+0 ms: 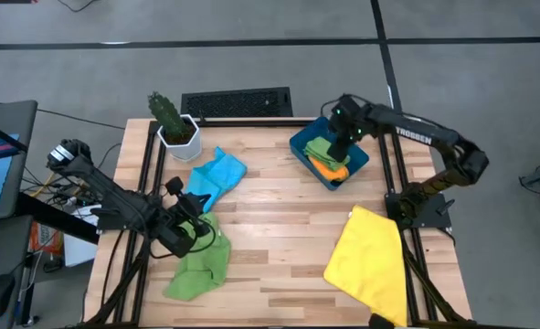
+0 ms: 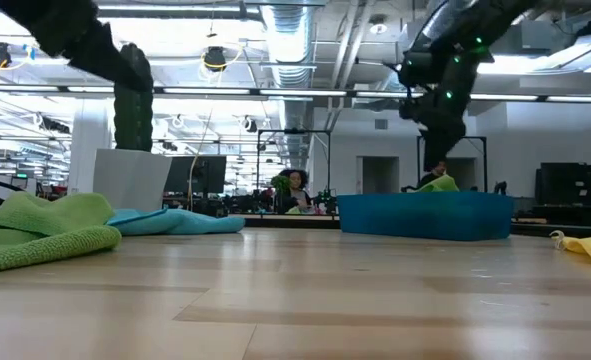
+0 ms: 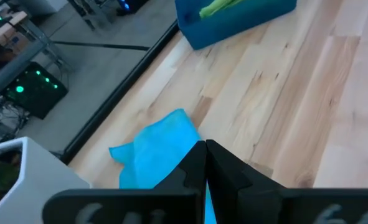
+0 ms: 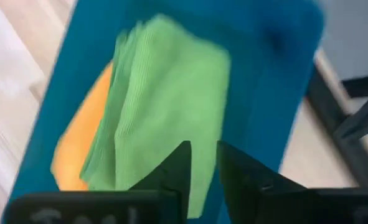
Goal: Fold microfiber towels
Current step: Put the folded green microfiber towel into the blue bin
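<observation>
Green folded towel (image 4: pixel 165 106) atop orange towel (image 4: pixel 84 155), both inside teal bin (image 1: pixel 329 157); right pincer (image 4: pixel 202 171) above them, fingers slightly apart, empty. Second green towel (image 1: pixel 199 267), blue towel (image 1: pixel 217 174), yellow towel (image 1: pixel 370 260) on wooden surface (image 1: pixel 279 228). Left pincer (image 3: pixel 205 162) together, near blue towel.

Left hand (image 3: pixel 205 163) closed, light blue towel (image 3: pixel 159 146) just beyond, teal bin (image 3: pixel 233 22) farther off

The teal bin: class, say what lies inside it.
Inside the teal bin a folded green towel lies on an orange towel. Anything beneath these two is covered and cannot be seen.
</observation>
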Available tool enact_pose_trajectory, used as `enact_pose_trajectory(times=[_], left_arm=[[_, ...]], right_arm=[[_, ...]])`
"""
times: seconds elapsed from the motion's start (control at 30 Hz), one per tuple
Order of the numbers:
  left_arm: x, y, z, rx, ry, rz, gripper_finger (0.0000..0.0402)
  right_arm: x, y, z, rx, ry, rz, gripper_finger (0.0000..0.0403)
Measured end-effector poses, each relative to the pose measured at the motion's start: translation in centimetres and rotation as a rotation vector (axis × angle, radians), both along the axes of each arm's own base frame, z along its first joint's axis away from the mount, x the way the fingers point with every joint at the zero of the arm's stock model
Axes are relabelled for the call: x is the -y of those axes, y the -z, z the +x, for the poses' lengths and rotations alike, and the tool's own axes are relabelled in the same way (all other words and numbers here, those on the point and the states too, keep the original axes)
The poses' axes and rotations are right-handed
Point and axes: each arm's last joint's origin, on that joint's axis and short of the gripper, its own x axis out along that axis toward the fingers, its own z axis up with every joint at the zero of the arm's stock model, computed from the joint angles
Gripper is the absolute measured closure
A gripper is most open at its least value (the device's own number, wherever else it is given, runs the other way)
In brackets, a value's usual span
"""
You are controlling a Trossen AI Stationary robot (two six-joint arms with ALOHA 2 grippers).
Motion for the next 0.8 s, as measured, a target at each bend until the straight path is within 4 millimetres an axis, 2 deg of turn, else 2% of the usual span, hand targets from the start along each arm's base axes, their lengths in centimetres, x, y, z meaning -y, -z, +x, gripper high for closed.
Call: enact_pose_trajectory(times=[0.13,0.3,0.5,0.67,0.8], left_arm=[[0.0,0.1,0.0,0.003,0.000,-0.002,0.0401],[0.1,0.1,0.1,0.012,0.000,-0.007,0.0401],[0.1,0.1,0.1,0.012,0.001,-0.005,0.0401],[0.0,0.0,0.1,0.004,0.004,0.000,0.0401],[0.2,-1.0,0.3,-0.005,0.024,0.012,0.0401]], right_arm=[[-1.7,2.4,0.0,-0.032,-0.001,0.049,0.0329],[-4.2,4.6,1.2,-0.056,-0.066,0.077,0.0337],[-6.1,6.4,2.6,-0.085,-0.131,-0.003,0.0337],[-6.7,5.9,3.1,-0.161,-0.172,-0.136,0.0337],[-6.9,2.2,3.2,-0.123,-0.163,-0.224,0.0337]])
